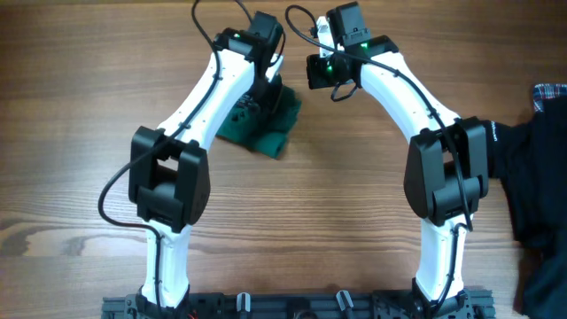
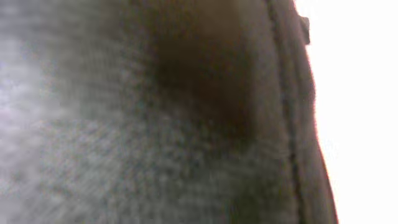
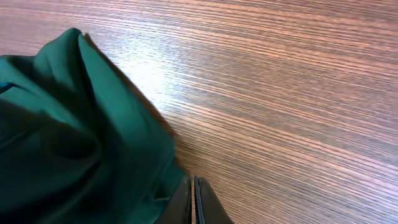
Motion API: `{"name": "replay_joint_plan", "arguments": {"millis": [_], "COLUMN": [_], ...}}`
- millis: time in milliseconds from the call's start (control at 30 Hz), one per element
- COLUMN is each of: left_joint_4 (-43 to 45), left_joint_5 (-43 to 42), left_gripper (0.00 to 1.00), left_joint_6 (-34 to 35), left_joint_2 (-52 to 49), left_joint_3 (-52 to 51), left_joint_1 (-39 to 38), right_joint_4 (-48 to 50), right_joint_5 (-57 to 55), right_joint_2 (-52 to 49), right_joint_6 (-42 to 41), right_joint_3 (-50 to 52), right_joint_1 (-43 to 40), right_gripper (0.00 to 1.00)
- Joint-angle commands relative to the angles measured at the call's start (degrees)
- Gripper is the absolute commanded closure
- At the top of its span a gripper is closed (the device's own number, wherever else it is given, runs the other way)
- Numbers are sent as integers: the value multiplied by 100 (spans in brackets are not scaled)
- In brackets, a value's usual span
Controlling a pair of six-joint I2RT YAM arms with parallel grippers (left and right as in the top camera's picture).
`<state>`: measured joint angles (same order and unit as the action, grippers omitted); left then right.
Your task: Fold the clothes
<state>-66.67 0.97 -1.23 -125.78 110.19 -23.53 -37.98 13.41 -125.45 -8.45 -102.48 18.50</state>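
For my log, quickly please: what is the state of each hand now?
Left hand: cannot be told; dark green soft fabric garment fills its camera.
Right hand: closed, apparently empty.

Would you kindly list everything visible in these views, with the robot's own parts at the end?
green garment: one, dark green, bunched at the table's upper middle
black garment: one, black, at the table's right edge
plaid cloth: one, blue-red, far right, just beyond the black garment
table: one, brown wood grain, under everything
left arm: one, white and black
right arm: one, white and black
left gripper: one, black, down on the green garment, its opening hidden
right gripper: one, black, fingers together beside the green garment's edge
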Motion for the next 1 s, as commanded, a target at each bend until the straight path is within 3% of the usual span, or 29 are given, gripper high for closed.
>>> {"name": "replay_joint_plan", "arguments": {"millis": [0, 33, 67, 133, 267, 467, 500, 533, 600, 633, 967], "left_joint_4": [-144, -201, -271, -289, -352, -319, -236, -157, -52, 7, -146], "left_joint_5": [-55, -52, -52, -133, -1115, -1169, -1027, -850, -527, -450, -1104], "left_gripper": [41, 25, 15, 14, 10, 7, 14, 27, 80, 93, 96], "left_joint_6": [0, 0, 0, 0, 0, 0, 31, 44, 144, 345, 494], "left_joint_2": [-63, -63, -59, -2, 356, 1043, 1032, 970, 767, 553, -1174], "left_joint_3": [-33, -33, -31, 33, 525, 656, 634, 603, 603, 603, 601], "left_joint_1": [-120, -138, -146, -144, -144, -133, -103, -70, 35, 136, 275], "right_joint_4": [-44, -57, -63, -57, -98, -258, -291, -332, -474, -551, -793], "right_joint_5": [-103, -103, -103, -105, -105, -601, -546, -516, -490, -492, -605], "right_joint_2": [-13, -13, -13, -13, -13, -11, -9, -9, -9, -9, -9], "right_joint_6": [98, 96, 98, 101, 98, 96, 98, 103, 420, 560, 566], "right_joint_3": [-4, -4, -4, -4, -4, -4, -4, -4, -4, -4, -4], "right_joint_1": [-83, -94, -98, -101, -103, -131, -173, -188, -192, -195, -199], "right_gripper": [96, 96, 96, 96, 96, 96, 96, 96, 96, 96, 91]}}
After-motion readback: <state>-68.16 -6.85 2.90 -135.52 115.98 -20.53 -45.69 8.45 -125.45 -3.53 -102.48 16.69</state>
